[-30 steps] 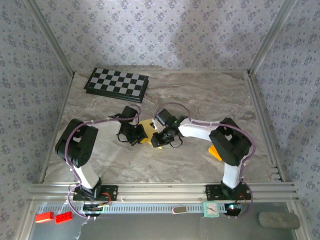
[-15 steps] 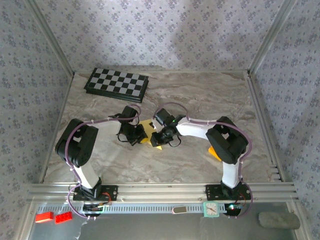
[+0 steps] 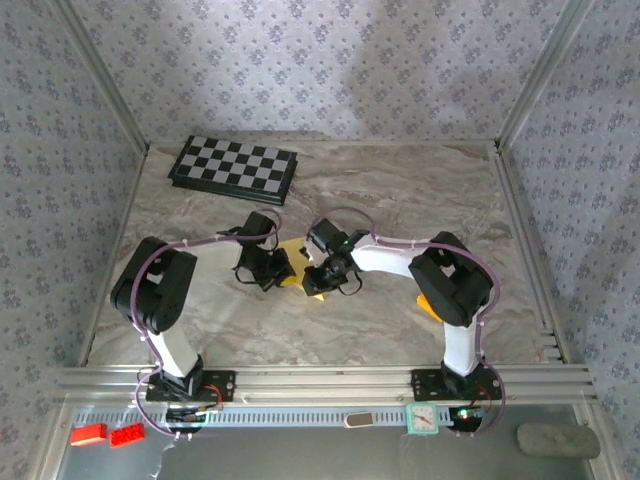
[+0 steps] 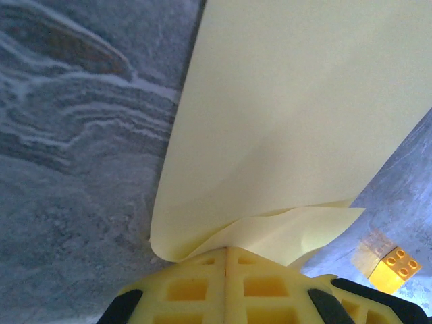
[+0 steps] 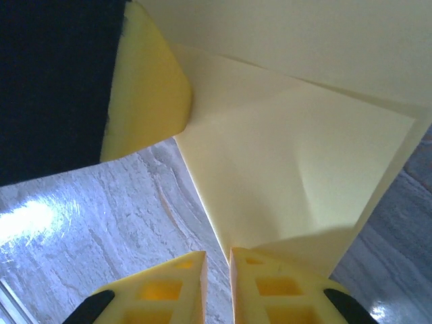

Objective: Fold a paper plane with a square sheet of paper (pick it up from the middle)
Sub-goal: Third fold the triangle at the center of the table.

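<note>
The square sheet of paper is pale yellow and creased. It lies on the middle of the table between my two grippers. My left gripper is shut on one bent corner of it; in the left wrist view the sheet fans up and away from the closed gripper. My right gripper comes in from the right. In the right wrist view a folded edge of the sheet runs down into the narrow slit of the right gripper. One of the left gripper's fingers presses the sheet's left side.
A checkerboard lies at the table's back left. A small orange-yellow block sits on the table by the right arm's elbow, and it appears as a studded brick in the left wrist view. Metal frame rails border the table.
The right arm has edged a little to the left, bringing its gripper slightly lower. The left arm and the sheet have barely moved.
</note>
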